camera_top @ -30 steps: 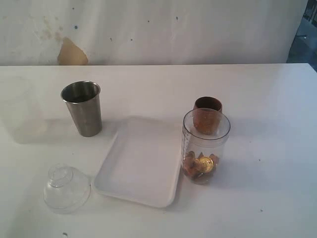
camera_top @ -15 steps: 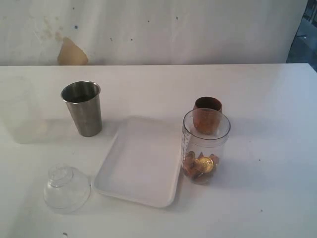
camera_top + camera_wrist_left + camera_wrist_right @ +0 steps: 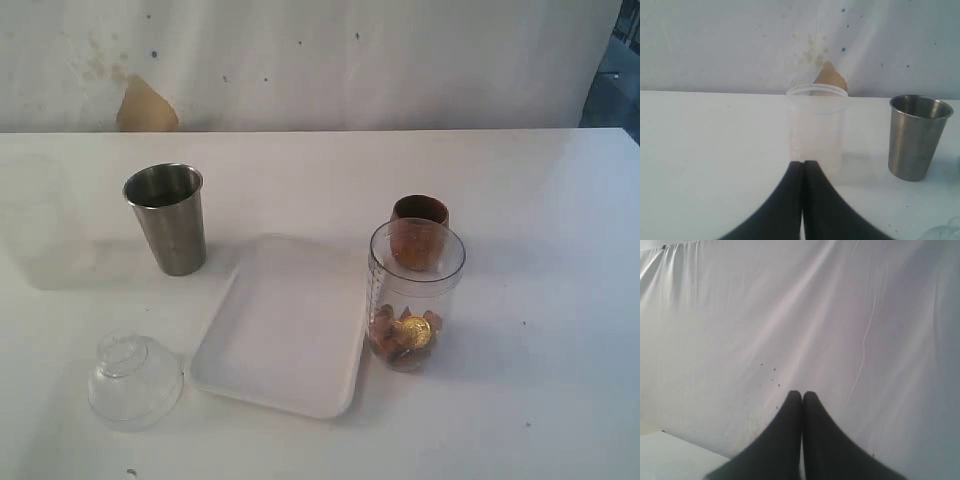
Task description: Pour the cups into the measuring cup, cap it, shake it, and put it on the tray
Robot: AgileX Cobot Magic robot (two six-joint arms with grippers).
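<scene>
The measuring cup (image 3: 416,295) stands right of the middle, just beside the tray (image 3: 285,330), with gold and brown bits at its bottom. Its top is open and the lid (image 3: 134,380) lies at the lower left, probably so the cups can be poured in. The wooden cup (image 3: 420,212) stands just behind it. The left gripper (image 3: 803,165) is closed and holds nothing. A frosted cup (image 3: 816,127) is right ahead of it, and the steel tumbler (image 3: 919,137) is off to the right. The right gripper (image 3: 802,396) is closed too, holds nothing, and sees mostly white cloth.
</scene>
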